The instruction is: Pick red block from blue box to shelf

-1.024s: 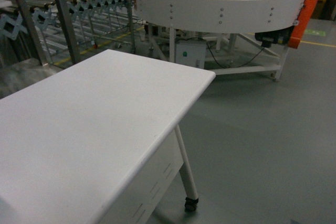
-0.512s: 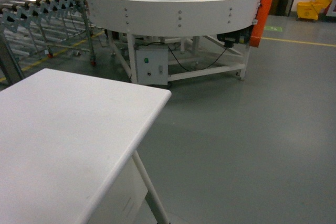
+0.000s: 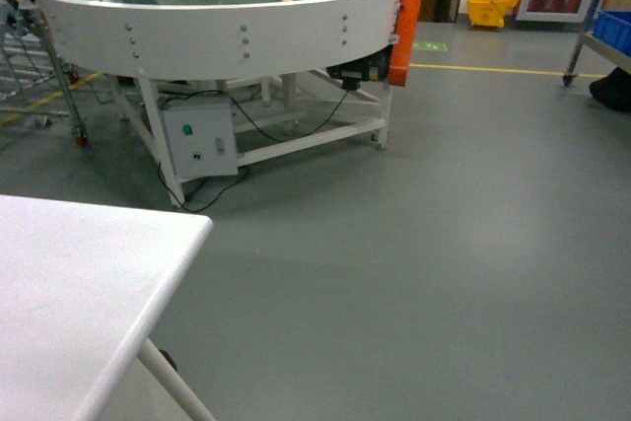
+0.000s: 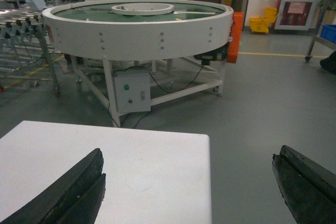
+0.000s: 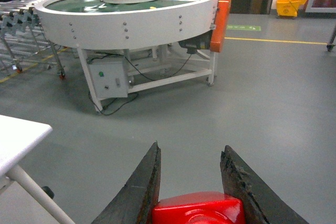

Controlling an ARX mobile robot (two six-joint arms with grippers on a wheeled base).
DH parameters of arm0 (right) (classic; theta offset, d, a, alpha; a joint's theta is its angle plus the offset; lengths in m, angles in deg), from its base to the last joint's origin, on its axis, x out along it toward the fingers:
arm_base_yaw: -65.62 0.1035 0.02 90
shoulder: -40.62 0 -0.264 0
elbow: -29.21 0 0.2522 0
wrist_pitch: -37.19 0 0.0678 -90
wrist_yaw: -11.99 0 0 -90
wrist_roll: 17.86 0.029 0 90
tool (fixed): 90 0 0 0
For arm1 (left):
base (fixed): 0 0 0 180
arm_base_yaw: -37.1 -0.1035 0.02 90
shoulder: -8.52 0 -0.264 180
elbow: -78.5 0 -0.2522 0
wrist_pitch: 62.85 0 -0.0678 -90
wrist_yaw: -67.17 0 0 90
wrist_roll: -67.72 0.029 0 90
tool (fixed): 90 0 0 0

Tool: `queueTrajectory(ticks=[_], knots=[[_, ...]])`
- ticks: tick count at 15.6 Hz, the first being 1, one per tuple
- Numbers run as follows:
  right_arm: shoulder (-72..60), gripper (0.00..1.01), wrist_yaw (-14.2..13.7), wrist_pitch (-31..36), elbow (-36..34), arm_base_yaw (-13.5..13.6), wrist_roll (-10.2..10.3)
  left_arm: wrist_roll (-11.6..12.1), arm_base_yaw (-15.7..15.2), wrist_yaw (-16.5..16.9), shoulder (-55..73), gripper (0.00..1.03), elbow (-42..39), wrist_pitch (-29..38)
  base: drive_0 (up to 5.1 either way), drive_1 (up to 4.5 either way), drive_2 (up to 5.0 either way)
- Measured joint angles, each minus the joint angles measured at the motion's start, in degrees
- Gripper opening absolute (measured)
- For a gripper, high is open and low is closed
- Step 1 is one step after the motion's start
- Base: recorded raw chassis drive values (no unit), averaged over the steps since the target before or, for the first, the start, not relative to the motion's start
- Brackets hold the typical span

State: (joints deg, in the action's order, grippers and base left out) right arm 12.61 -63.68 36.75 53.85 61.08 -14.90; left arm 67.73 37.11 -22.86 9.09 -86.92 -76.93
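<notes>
The red block (image 5: 198,211) is small, glossy and bright red, and my right gripper (image 5: 191,148) is shut on it, its dark fingers pressing both sides. This gripper hangs over bare grey floor. My left gripper (image 4: 190,153) is open wide with nothing between its fingers, above the far corner of a white table (image 4: 147,171). Neither gripper shows in the head view. Only a corner of a steel shelf (image 3: 592,41) on casters shows at the far right, with a dark blue crate (image 3: 613,29) on it. The blue box is partly out of view.
A big white round conveyor table (image 3: 217,17) with an orange guard (image 3: 404,35) and a control box (image 3: 199,140) stands ahead left. The white table's corner (image 3: 69,283) fills the lower left. A roller conveyor (image 4: 21,24) runs at the left. A yellow mop bucket (image 3: 490,9) stands far back.
The head view has swung to the right. The white table and round conveyor slid left, the steel uprights left the frame, and the rack with the blue crate came in at the right.
</notes>
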Motion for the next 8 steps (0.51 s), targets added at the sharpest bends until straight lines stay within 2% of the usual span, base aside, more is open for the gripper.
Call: queueTrajectory(ticks=[1,7,8], knots=[[0.00,0.28,0.00,0.00,0.00,0.00,0.00,0.00,0.00,0.00,0.00,0.98,0.00,0.00,-1.5,-1.50,-1.5],[0.02,0.28,0.07,0.17,0.02,-0.02,0.00,0.00,0.02,0.07,0.00,0.98,0.00,-0.09,2.5,-6.00,-1.8],[0.00,0.28,0.07,0.00,0.02,0.00,0.00,-0.02,0.00,-0.04,0.00,0.98,0.00,0.20,-1.6,-2.63,-0.5]])
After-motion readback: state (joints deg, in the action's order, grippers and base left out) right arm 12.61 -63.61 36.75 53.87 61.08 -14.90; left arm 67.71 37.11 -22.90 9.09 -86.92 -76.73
